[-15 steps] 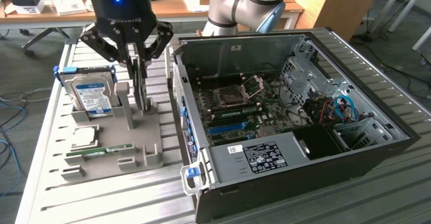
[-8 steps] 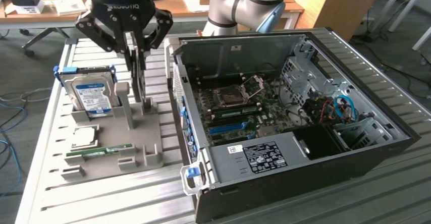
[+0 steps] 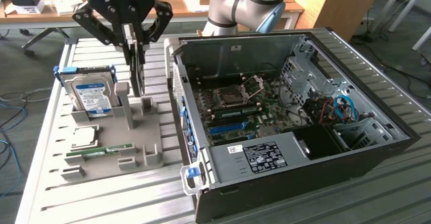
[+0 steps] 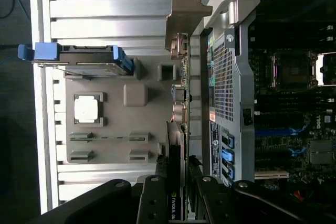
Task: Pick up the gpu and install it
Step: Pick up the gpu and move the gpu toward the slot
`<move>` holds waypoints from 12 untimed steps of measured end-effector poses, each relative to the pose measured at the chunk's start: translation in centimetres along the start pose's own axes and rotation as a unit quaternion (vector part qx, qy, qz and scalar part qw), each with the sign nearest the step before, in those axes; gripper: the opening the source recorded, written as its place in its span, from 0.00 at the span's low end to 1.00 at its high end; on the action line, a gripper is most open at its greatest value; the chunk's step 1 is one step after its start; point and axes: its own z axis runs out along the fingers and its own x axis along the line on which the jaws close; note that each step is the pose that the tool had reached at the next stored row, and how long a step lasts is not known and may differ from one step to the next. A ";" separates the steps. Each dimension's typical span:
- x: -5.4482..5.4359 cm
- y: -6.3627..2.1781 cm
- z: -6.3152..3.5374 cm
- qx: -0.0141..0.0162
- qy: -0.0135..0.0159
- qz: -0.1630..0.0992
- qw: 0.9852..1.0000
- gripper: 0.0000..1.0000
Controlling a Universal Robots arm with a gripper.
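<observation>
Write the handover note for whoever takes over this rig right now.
Gripper: shut on the gpu, gripping it from above, card upright.
Gpu: over the grey fixture, beside the open computer case; cannot tell whether its lower edge is clear of the holder.
Done: card gripped.
Left: it is not yet in the case; the blue motherboard slot holds no card.
On the fixture: hard drive, CPU, RAM stick.
</observation>
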 end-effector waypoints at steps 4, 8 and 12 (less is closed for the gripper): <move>0.0 0.01 -0.01 0.000 0.000 0.000 1.000 0.26; 0.0 0.02 -0.03 0.000 0.000 0.000 1.000 0.26; -0.5 0.03 -0.01 0.000 0.000 0.000 1.000 0.26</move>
